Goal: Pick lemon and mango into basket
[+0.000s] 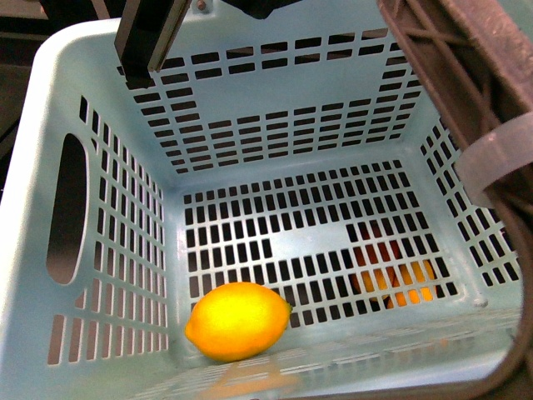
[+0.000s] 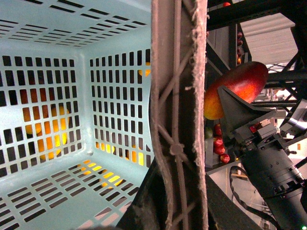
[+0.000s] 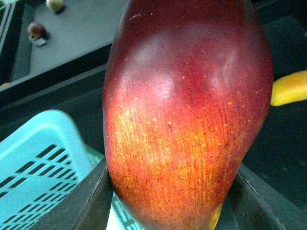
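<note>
Holding mango (image 3: 187, 120) clamped in right gripper (image 3: 175, 206); advising clearing basket (image 1: 50, 125) rim, lowering beside lemon (image 1: 237, 321) before releasing; failing to read left gripper's state.

**Right arm** (image 2: 274, 178): black, held at a slant, a cable looped beside my wrist.
**Right end effector** (image 3: 172, 206): my jaws were clamped on the mango (image 3: 187, 105), with dark fingers (image 3: 88, 203) against its two flanks and most of the fruit standing clear of my grip.
**Left end effector:** I could not make out its fingers from its own wrist camera, nor whether they were parted.
**Dark flat piece** (image 1: 148, 37), top of the front view: I could not assign it to either arm.
</note>
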`<state>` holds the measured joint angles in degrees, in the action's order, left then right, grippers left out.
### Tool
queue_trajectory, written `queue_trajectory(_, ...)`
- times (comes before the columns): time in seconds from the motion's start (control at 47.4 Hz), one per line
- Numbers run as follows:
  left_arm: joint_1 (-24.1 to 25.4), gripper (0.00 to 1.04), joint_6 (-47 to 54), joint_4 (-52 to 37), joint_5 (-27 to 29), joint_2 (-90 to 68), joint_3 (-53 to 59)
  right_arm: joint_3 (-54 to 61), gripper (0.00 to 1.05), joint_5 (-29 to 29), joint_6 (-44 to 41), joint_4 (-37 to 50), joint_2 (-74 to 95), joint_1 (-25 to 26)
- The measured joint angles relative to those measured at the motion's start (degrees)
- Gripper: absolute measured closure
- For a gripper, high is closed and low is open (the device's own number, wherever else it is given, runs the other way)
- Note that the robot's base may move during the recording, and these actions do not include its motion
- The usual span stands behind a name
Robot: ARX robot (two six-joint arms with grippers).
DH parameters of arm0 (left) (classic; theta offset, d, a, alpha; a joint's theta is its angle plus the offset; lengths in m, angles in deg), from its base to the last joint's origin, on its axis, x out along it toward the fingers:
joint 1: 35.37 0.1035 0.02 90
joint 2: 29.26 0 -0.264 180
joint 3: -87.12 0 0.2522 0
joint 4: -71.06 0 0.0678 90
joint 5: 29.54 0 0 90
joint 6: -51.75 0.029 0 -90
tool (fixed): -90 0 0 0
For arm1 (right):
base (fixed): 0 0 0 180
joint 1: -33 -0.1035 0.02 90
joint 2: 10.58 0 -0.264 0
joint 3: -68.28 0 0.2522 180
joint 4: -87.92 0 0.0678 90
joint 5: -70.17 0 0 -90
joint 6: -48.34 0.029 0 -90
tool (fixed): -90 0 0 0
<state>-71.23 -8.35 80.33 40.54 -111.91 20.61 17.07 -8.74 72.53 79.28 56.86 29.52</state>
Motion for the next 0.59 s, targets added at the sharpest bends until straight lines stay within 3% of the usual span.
queue_trajectory(0.338,0.0,0.99,0.0,0.0,-0.02,0.0,0.0,-4.44,0.47,6.82,0.85,5.03,8.55,-16.7)
queue_trajectory(0.591,0.0,0.99,0.0,0.0,-0.02,0.0,0.0,-5.75,0.45,9.29,1.33,5.64,13.57,-22.45)
